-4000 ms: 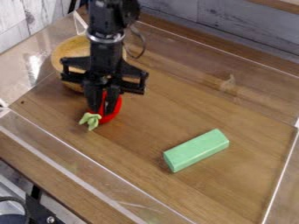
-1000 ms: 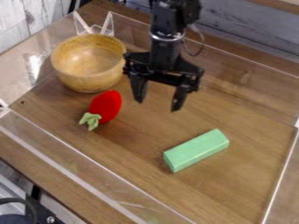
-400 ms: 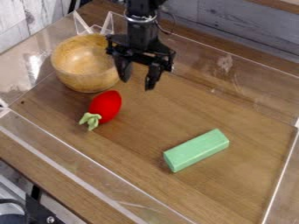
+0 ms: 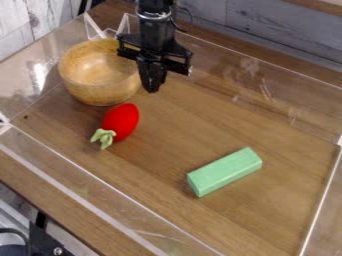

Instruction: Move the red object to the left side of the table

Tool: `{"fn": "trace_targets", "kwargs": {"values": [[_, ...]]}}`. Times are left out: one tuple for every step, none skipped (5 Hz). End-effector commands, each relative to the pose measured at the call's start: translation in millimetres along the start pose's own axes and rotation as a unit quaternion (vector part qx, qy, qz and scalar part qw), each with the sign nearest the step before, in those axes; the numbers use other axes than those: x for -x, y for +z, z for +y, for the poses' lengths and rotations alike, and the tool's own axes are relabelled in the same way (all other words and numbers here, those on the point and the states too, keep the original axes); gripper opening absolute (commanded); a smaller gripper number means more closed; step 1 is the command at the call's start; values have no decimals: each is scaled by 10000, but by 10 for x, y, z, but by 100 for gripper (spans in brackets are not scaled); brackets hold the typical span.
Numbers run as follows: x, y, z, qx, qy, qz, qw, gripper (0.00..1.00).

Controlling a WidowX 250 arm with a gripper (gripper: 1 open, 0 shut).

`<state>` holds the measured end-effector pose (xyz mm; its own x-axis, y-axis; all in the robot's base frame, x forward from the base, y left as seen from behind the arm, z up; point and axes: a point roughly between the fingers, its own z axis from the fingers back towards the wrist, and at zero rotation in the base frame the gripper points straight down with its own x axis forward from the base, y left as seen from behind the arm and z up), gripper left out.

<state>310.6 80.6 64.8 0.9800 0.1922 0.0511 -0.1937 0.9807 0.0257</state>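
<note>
Three objects share the brown wood-grain table (image 4: 254,110) as we look down on it from one corner, its edges bordered by low clear plastic walls. We see the black gripper (image 4: 152,86) hanging from the arm at the upper middle of the view, pointing straight down, its two fingers pressed together into a single narrow tip with nothing between them. That tip sits just beside the right rim of a round wooden bowl (image 4: 91,72), which stands at the upper left of the tabletop; we cannot tell whether the fingers touch the rim or merely hang in front of it.

Below the bowl and near it lies the red object (image 4: 119,121), a small toy strawberry resting on its side on the wood, its light green leafy stem end pointing down and to the left, toward the near wall. We see it apart from the gripper, with bare table between the closed fingertips and the fruit, and nothing is touching it.

Well apart, toward the lower right, a light green rectangular block (image 4: 223,171) lies flat on the table, set at a slant with its right end higher in the view than its left. Reflections streak the clear wall along the left edge and the near corner.
</note>
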Motion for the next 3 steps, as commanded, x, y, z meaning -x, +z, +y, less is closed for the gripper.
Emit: {"fn": "trace_targets", "kwargs": {"values": [[-150, 99, 77, -34, 5, -237, 9997, 0], [-100, 113, 191, -18, -88, -199, 9998, 0], [-66, 130, 329, -3, -158, -171, 9997, 0]]}}
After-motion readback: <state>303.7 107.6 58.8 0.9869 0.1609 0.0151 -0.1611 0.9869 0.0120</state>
